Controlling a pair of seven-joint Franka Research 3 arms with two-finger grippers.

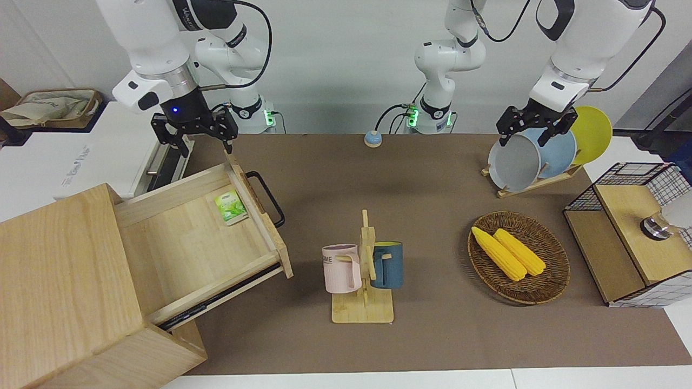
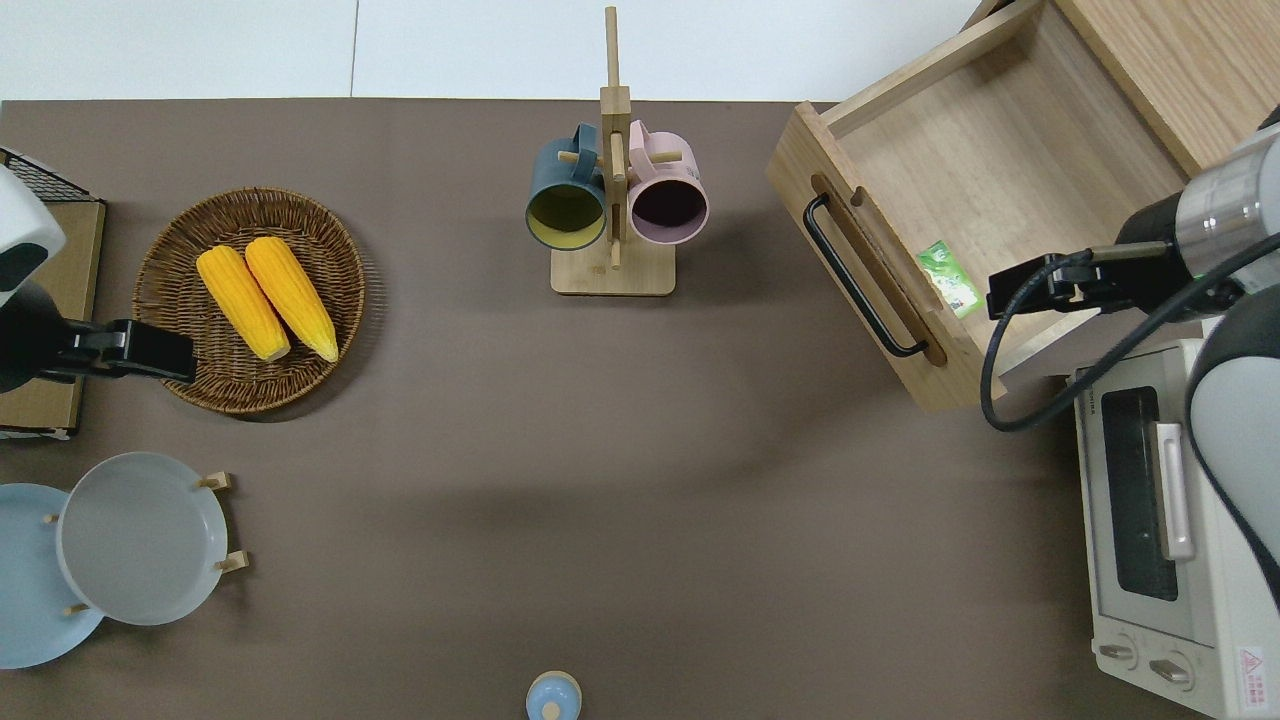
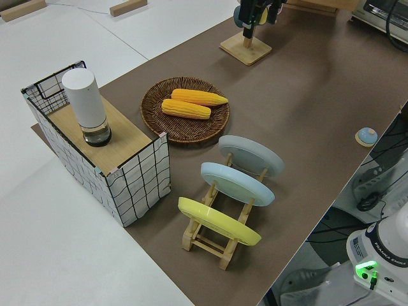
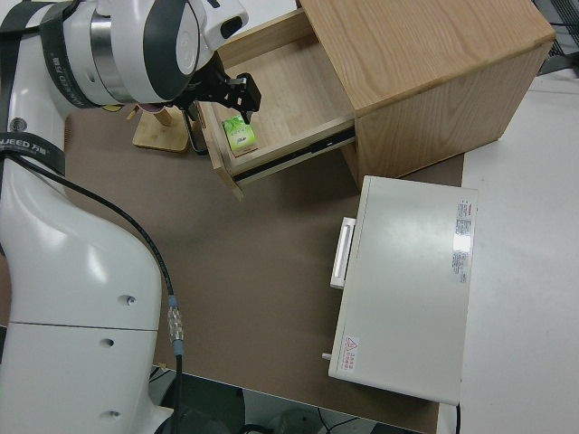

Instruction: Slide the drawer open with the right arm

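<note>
Drawer (image 1: 200,237) of pale, grainy wood stands pulled out from its big box (image 1: 65,292) at the bench's right-arm end, black bar handle (image 1: 266,197) free; right pincer (image 1: 195,135) hangs above, fingers spread, empty. Left arm parked.

The drawer (image 1: 216,237) is a wide, shallow light-wood tray with a black bar handle (image 1: 266,198) on its front, and it stands pulled well out of the pale wooden box (image 1: 65,292) at the right arm's end of the table. A small green packet (image 1: 230,207) lies flat inside it against the front panel.
</note>
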